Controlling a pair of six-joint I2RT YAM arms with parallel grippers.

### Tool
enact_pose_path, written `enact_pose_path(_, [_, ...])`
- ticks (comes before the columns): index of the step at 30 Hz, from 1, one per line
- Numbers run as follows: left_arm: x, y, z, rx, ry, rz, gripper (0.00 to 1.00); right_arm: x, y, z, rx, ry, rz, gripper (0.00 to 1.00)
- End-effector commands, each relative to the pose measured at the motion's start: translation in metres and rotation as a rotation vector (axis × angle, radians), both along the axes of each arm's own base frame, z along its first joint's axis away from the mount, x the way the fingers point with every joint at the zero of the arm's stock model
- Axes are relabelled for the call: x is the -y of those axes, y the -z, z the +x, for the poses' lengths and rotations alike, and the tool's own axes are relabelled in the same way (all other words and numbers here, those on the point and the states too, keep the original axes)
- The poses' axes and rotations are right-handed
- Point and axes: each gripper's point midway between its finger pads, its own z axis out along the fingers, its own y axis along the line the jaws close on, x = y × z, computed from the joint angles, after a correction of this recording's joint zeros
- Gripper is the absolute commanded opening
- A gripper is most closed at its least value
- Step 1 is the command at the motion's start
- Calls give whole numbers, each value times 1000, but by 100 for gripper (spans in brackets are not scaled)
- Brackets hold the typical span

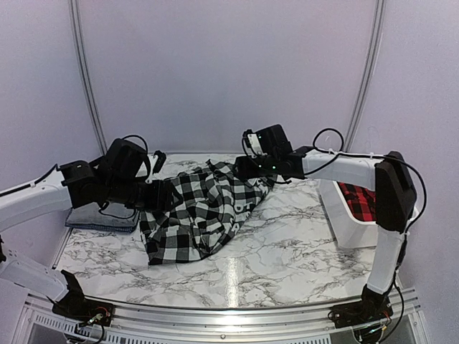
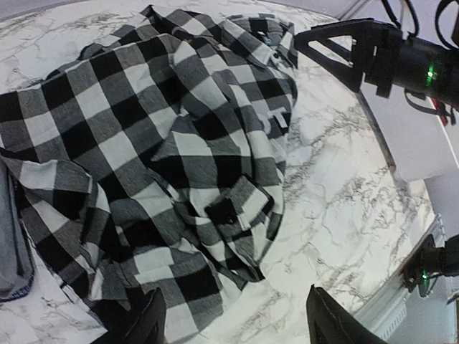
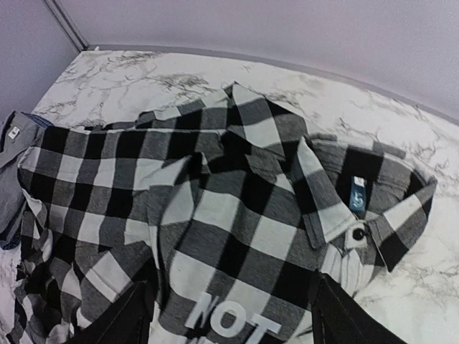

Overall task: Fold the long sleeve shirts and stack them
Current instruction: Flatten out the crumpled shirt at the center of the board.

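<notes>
Hovering with jaws spread wide, my left gripper (image 2: pixel 235 304) and right gripper (image 3: pixel 231 287) hold nothing. Whether the fingers brush cloth, I cannot tell. Beneath both lies the crumpled black-and-white checked flannel shirt (image 1: pixel 193 215), left of the white plastic bin (image 1: pixel 350 228). Its long axis runs near-left to far-right, and its collar (image 3: pixel 344 201) is at the end nearer the bin.
</notes>
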Motion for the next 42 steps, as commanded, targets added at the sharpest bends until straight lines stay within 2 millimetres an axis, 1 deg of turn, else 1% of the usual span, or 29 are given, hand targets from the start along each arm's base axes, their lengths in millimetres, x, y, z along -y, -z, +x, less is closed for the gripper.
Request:
enact_pose_path(1, [-25, 39, 35, -53, -133, 125, 66, -49, 9, -2, 14, -56, -92, 71])
enact_pose_path(2, [-27, 47, 41, -69, -139, 143, 65, -65, 12, -6, 18, -81, -113, 71])
enact_pose_path(4, [-32, 56, 52, -74, -154, 180, 64, -89, 21, -8, 20, -113, -139, 71])
enact_pose_path(5, [-37, 61, 58, -72, -173, 203, 63, -99, 19, -7, 27, -123, -138, 69])
enact_pose_path(8, [-50, 71, 74, -91, -218, 232, 63, -114, 34, -3, 16, -123, -175, 62])
enact_pose_path(9, [-53, 75, 79, -95, -229, 240, 62, -116, 45, 0, 7, -122, -187, 60])
enact_pose_path(13, [-52, 88, 93, -111, -238, 266, 62, -127, 54, 9, 4, -124, -183, 55])
enact_pose_path(15, [-52, 97, 98, -123, -240, 287, 62, -129, 57, 13, 4, -115, -185, 53])
enact_pose_path(18, [-55, 108, 100, -134, -254, 319, 62, -124, 58, 20, 6, -79, -206, 50])
enact_pose_path(22, [-63, 117, 101, -142, -280, 333, 68, -114, 61, 29, -2, -46, -197, 50])
enact_pose_path(23, [-64, 120, 101, -147, -285, 336, 70, -111, 63, 32, -7, -40, -192, 50])
enact_pose_path(25, [-65, 126, 103, -155, -287, 340, 73, -112, 66, 36, -22, -46, -171, 54])
enact_pose_path(27, [-66, 132, 104, -164, -289, 345, 75, -116, 70, 38, -36, -69, -142, 58])
enact_pose_path(29, [-65, 136, 105, -173, -288, 346, 75, -121, 70, 40, -42, -87, -123, 58])
enact_pose_path(34, [-65, 142, 107, -183, -288, 341, 76, -130, 70, 40, -53, -117, -81, 51])
enact_pose_path(36, [-65, 143, 108, -186, -290, 338, 75, -132, 72, 41, -63, -125, -61, 46])
enact_pose_path(39, [-67, 145, 108, -191, -291, 337, 75, -131, 76, 43, -85, -129, -47, 36])
enact_pose_path(42, [-69, 147, 109, -193, -293, 339, 75, -128, 75, 45, -88, -124, -43, 23])
